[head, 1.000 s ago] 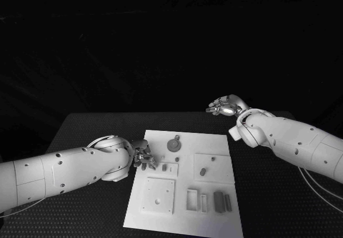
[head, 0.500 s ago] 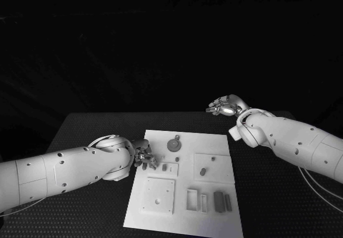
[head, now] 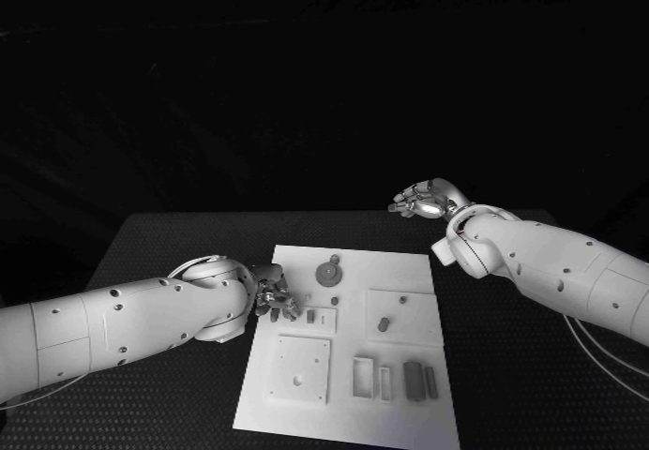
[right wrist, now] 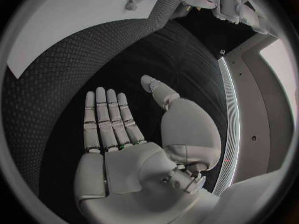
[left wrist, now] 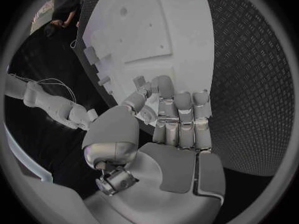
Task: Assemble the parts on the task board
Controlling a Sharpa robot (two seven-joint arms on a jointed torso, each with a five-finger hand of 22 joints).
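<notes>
The white task board lies mid-table, and the left wrist view shows it too. On it are a round grey part, small pegs and dark bars beside a frame. My left hand hangs at the board's left edge. Its fingers lie side by side, and the thumb reaches toward the fingertips. I cannot make out whether anything is pinched there. My right hand is raised beyond the board's far right corner. It is flat and holds nothing.
A square plate takes up the board's near left. Black textured table surrounds the board on all sides. The board's corner lies ahead of my right palm.
</notes>
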